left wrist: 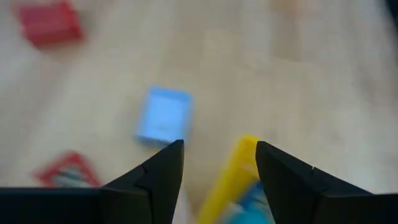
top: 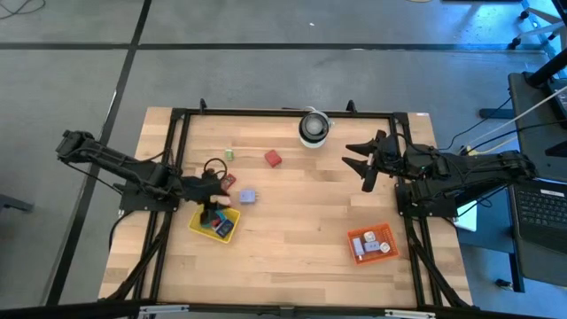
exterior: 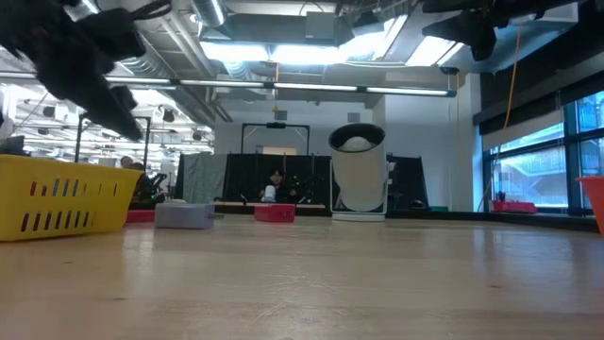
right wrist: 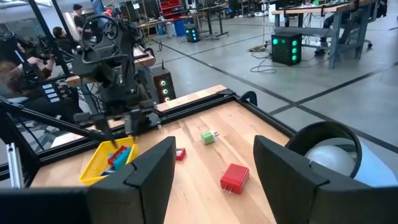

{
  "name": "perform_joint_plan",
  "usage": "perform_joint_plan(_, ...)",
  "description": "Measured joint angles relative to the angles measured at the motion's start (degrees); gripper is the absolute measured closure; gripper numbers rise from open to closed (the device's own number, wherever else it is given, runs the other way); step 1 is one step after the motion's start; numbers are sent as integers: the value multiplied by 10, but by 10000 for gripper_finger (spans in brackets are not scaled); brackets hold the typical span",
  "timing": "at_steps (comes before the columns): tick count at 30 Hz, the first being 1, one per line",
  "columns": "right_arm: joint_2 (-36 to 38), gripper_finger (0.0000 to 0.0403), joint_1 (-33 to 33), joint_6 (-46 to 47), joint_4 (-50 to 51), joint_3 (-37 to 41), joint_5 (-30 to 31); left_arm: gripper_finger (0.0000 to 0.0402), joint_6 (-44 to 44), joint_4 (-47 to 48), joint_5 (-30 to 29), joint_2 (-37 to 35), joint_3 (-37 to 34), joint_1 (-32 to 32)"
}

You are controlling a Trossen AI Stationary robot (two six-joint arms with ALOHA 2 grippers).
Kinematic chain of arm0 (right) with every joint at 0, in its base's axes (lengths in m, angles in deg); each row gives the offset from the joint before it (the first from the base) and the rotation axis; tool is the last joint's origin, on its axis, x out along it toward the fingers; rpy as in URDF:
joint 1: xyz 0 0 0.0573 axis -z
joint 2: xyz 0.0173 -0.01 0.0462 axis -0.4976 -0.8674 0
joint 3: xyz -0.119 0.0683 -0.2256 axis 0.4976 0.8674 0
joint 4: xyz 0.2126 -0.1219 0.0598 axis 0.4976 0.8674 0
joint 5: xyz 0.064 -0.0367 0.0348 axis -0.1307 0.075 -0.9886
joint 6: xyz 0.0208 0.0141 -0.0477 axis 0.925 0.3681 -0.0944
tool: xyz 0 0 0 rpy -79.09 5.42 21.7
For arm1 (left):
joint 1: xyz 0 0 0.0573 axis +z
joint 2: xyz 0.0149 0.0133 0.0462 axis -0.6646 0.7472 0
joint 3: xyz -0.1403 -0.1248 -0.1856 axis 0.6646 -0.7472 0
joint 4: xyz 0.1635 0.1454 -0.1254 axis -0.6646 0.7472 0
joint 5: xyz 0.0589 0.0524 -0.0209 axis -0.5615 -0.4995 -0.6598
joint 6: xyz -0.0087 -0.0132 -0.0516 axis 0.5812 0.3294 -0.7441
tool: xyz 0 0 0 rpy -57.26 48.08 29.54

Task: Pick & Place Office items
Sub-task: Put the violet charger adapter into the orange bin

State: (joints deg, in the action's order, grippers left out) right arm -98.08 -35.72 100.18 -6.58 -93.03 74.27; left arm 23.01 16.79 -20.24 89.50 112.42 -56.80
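While the left hand (top: 210,213) hangs released over the yellow tray (top: 199,225), seemingly dropping items there, the right hand (top: 364,160) waits open beyond it.

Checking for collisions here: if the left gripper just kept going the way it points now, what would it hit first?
Probably the yellow tray: its rim sits between the open fingers of the left gripper. The lavender block lies just beyond; depth is unclear.

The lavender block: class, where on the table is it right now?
In the high view the lavender block lies on bare wood left of centre, just beyond the yellow tray and near the left gripper.
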Motion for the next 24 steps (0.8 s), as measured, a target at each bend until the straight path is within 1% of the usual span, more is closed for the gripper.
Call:
perform_joint_plan(3,0,186,0,-5,-2,0,0,200,79,-28,-26,21,0,29)
perform_joint_plan(7,-5,186,0,-13,-12,0,-2,188,158,-69,-19,56,0,72)
perform_joint_plan(15,-8,186,0,-25,-12,0,-21,165,203,-79,27,112,0,134)
perform_joint_plan(18,-10,186,0,-28,-12,0,-21,162,216,-92,36,128,0,149)
perform_joint_plan(24,-25,186,0,-32,-12,0,-21,161,225,-115,74,176,1,167)
